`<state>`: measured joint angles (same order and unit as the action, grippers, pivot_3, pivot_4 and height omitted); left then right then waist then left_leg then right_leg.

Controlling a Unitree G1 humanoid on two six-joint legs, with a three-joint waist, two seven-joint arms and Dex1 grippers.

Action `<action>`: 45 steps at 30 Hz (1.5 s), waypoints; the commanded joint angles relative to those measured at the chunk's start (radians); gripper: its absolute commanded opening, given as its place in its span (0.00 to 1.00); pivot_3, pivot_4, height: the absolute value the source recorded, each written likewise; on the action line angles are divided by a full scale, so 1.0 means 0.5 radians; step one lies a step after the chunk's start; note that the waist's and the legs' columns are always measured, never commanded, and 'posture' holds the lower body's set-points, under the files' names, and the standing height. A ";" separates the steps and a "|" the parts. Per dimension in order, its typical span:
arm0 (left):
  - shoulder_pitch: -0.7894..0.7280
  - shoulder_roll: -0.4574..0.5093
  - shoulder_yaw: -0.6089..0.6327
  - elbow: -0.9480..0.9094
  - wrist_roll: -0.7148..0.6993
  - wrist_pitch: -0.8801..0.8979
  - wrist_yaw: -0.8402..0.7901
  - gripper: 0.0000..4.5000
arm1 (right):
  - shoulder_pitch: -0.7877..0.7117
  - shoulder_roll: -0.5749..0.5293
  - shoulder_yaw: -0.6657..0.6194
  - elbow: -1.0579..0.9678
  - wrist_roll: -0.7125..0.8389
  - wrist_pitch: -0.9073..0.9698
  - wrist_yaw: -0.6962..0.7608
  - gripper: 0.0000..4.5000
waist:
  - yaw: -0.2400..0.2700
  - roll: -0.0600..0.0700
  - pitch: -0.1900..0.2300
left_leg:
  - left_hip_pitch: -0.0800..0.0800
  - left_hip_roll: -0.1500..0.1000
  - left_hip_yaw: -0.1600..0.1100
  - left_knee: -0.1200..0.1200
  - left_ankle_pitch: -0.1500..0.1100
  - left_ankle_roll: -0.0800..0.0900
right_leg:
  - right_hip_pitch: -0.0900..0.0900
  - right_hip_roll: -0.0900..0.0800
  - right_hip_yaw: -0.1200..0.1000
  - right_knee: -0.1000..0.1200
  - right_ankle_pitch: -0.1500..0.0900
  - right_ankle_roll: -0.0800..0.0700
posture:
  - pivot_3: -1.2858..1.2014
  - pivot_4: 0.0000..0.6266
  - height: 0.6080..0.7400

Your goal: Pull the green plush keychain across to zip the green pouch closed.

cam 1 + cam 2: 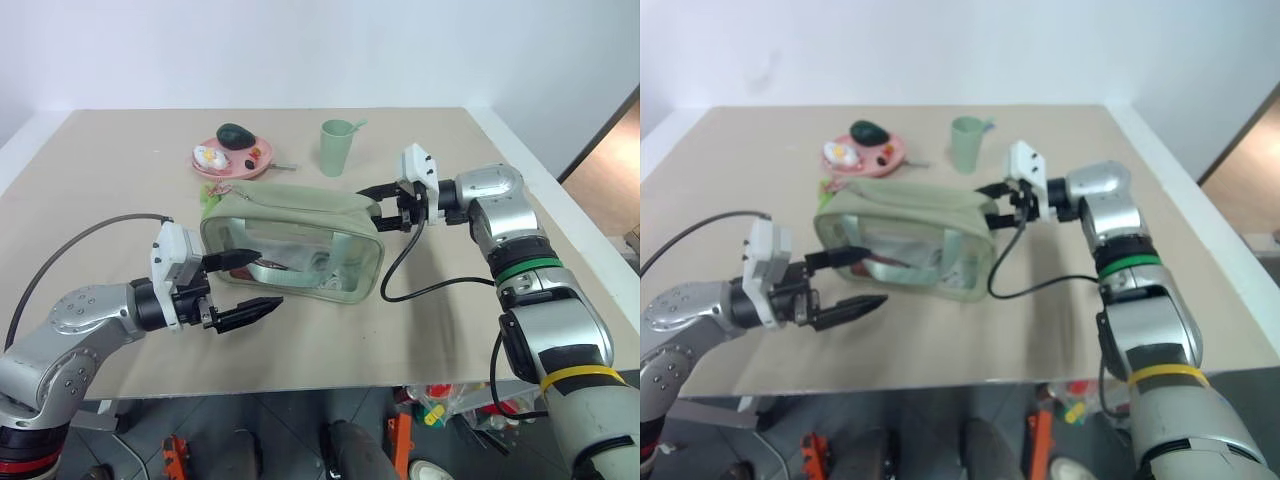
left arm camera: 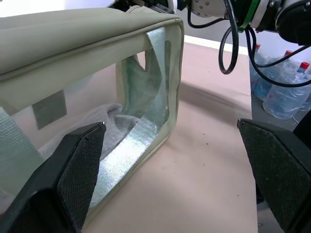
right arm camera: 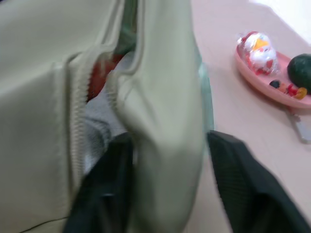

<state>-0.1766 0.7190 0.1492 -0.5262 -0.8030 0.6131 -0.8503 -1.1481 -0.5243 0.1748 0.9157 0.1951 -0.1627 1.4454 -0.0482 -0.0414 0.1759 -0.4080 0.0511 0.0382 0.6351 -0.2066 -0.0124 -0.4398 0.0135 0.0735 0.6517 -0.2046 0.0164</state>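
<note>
The green pouch (image 1: pixel 292 238) sits mid-table on the beige table (image 1: pixel 450 330), its zipper partly undone at the right end. The green plush keychain (image 1: pixel 213 195) lies at the pouch's far-left corner. The left gripper (image 1: pixel 243 287) hovers at the pouch's near-left side, fingers spread wide, holding nothing. The right gripper (image 1: pixel 383 208) straddles the pouch's top edge at the right end; whether it clamps cannot be told. Behind stand a pale green cup (image 1: pixel 337 147) and a pink plate (image 1: pixel 262 153).
</note>
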 commanded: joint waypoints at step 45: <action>-0.092 0.074 -0.077 -0.095 0.043 0.009 -0.074 1.00 | 1.404 -0.211 -0.443 -2.460 0.645 1.227 -1.026 0.01 | 0.000 0.002 0.001 | 0.001 -0.006 -0.008 0.004 0.000 0.001 | 0.001 0.000 0.001 0.006 -0.007 -0.004 | 0.52 0.24 1.00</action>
<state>-0.2249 0.7554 0.0836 -0.5492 -0.7832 0.6347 -0.8940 -0.4159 -0.6143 -0.0302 -0.3057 0.5066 0.4894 0.9070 -0.0480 -0.0403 0.1765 -0.4074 0.0478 0.0343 0.6377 -0.2063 -0.0120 -0.4394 0.0136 0.0739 0.6545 -0.2079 0.0147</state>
